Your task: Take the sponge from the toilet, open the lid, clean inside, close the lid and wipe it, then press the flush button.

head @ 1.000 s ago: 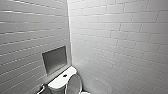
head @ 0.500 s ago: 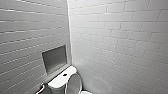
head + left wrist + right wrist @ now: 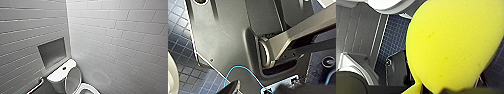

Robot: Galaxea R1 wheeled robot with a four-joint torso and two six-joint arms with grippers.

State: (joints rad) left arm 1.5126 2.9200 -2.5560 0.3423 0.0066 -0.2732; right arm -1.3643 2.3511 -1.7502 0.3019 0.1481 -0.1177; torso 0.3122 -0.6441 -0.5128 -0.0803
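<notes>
The sponge (image 3: 453, 42) hangs above blue floor tiles (image 3: 394, 32).

Colours only:
- walls (image 3: 120, 37): pale grey-white tiles, staggered brick pattern, thin darker grout lines.
- niche (image 3: 52, 53): plain mid grey, darker than the tiles round it.
- toilet (image 3: 60, 76): glossy white all over; lid (image 3: 73, 78) same white, shaded grey on its face.
- flush button (image 3: 64, 68): small dark spot on the white tank top.
- grab bar (image 3: 37, 85): light silver.
- sponge (image 3: 453, 42): bright uniform yellow, no pattern.
- floor (image 3: 394, 32): dark navy small square tiles, lighter grout grid.
- cable (image 3: 243, 68): light blue.
</notes>
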